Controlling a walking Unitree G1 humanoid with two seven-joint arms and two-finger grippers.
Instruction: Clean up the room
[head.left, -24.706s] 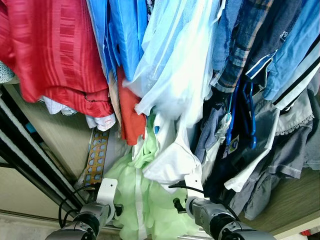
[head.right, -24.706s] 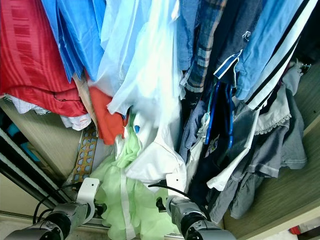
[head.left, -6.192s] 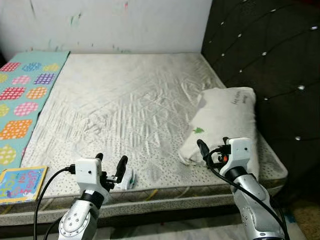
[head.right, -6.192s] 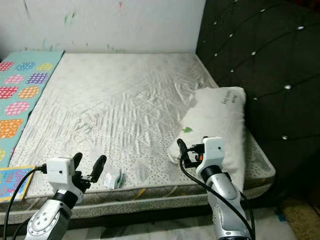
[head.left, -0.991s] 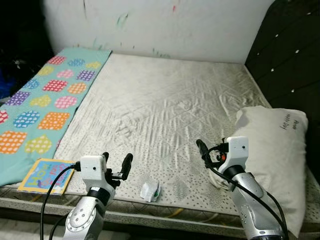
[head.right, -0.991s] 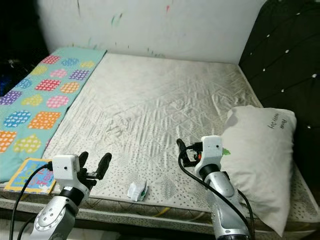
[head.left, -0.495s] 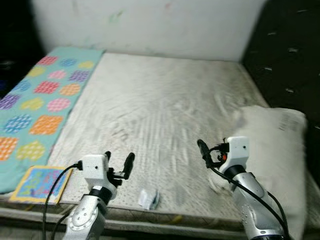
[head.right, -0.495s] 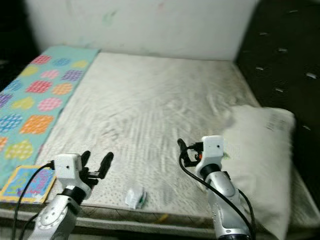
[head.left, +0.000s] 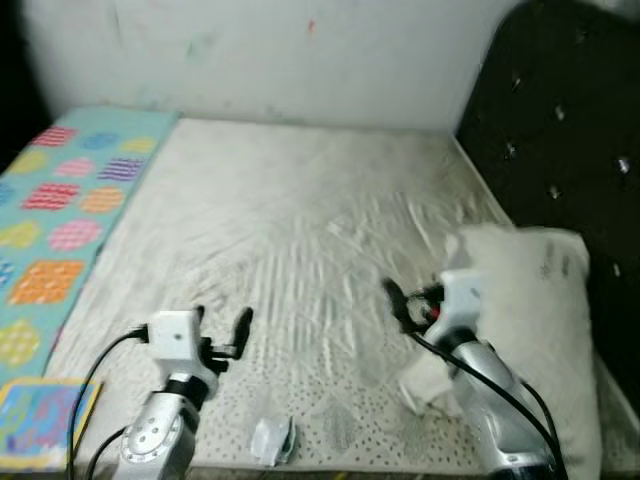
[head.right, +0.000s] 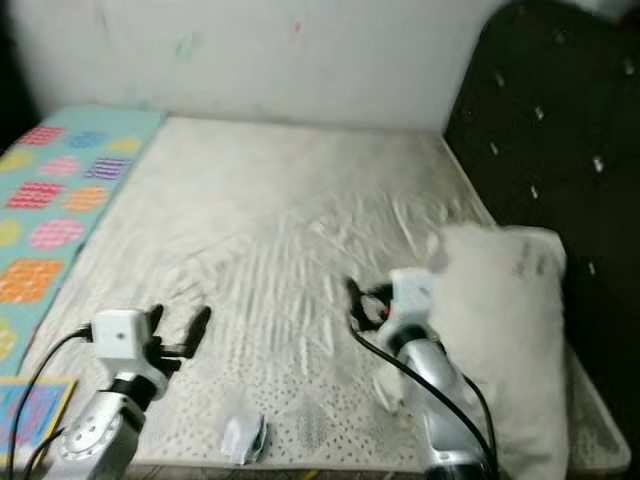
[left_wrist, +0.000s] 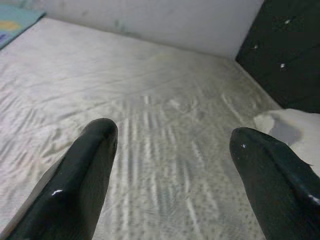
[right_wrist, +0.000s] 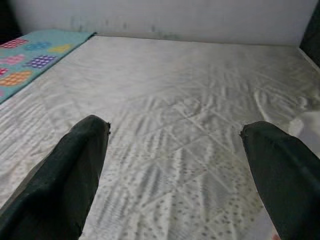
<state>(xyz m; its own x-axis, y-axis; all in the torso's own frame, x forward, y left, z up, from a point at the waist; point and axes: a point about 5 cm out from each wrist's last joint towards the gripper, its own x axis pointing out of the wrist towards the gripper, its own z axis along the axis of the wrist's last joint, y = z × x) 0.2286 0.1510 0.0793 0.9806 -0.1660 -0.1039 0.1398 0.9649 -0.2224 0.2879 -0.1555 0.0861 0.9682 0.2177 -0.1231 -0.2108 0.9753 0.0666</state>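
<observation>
Left eye view: wrapper (head.left: 272, 438) near left claw (head.left: 221, 328).

A bare quilted bed (head.left: 300, 230) spans the frame — white pillow (head.left: 545, 320) at right, patterned teal blanket (head.left: 60, 210) along the left, small crumpled white-green wrapper (head.left: 270, 438) at bottom centre.

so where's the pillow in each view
Left eye view: the pillow lies at the right, against the dark headboard.
Right eye view: pillow at the right, beside the right arm.
Left wrist view: a white corner at the right edge.
Right wrist view: cannot tell.
Shared landmark: the mattress.
</observation>
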